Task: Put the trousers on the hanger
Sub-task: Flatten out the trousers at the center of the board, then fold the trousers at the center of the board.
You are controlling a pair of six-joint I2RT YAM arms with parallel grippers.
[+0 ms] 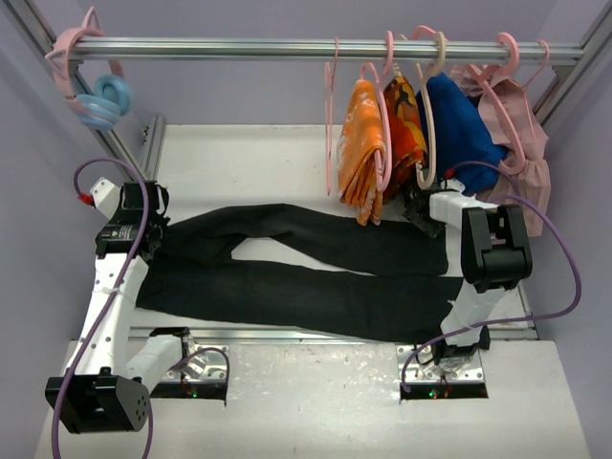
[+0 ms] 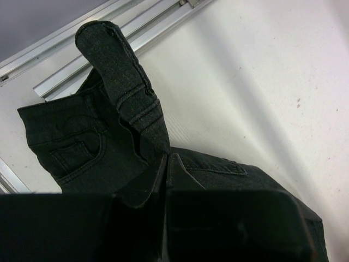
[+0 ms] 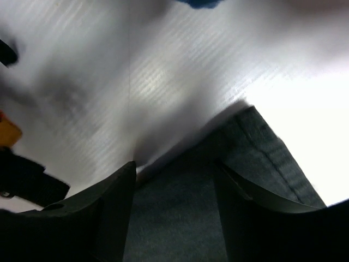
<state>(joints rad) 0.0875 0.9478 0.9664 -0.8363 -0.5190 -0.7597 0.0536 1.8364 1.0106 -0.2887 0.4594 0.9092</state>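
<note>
— How do the fingers stand?
— The left gripper [image 2: 166, 164] is pinched tight on the waistband of the trousers [image 1: 306, 287]. The right gripper [image 3: 174, 172] is spread over a leg hem, gripping nothing.
— And the cloth?
— The legs lie on the table [image 1: 239, 163], lengthwise left to right, waist held up at the left. The hanger [image 1: 329, 143] hangs from the rail [image 1: 239, 48] behind, nearer the right arm.

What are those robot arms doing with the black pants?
They're getting the trousers ready to hang up. The left claw is pinching the waist end. The right claw is open over a leg's end. The legs lie stretched across the table, and the empty pink hanger hangs on the rail.
</note>
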